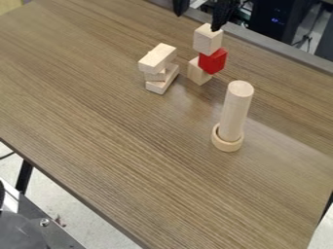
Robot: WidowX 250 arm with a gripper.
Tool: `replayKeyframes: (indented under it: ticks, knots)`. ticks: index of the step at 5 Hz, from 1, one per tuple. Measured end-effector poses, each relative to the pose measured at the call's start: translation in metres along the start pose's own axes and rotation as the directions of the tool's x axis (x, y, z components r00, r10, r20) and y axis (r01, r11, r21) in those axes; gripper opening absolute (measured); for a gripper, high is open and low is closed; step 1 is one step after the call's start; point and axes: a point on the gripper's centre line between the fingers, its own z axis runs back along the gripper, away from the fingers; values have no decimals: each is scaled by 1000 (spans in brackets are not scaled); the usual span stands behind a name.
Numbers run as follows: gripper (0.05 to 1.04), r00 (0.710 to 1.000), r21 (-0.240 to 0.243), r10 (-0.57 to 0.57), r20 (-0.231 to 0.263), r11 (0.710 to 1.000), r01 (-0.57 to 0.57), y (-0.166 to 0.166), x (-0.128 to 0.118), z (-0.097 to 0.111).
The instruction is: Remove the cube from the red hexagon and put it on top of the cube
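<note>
My gripper (201, 11) hangs at the top edge, right of centre, its two dark fingers apart with nothing visible between them. Its right fingertip is close to the top of a plain wooden cube (207, 40); whether they touch I cannot tell. That cube rests on a red block (213, 61), which is set a little to the right on top of another wooden cube (197, 72) standing on the table.
Left of the red block's stack, several wooden bars (157, 59) are piled crosswise. Nearer the camera, a tall wooden cylinder (235, 109) stands inside a wooden ring (227, 145). The brown table's (130, 146) far edge runs just behind the cube stack.
</note>
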Motion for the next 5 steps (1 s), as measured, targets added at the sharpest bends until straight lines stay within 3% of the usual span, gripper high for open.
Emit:
replayKeyframes:
  ticks: [2, 4, 5]
  knots:
    - [999, 998, -7, -23, -52, 1000, 23, -2, -4, -20]
    - [999, 997, -8, -60, -58, 998, 60, -2, -7, -27]
    - [999, 994, -18, -101, -36, 995, 101, -4, -4, -28]
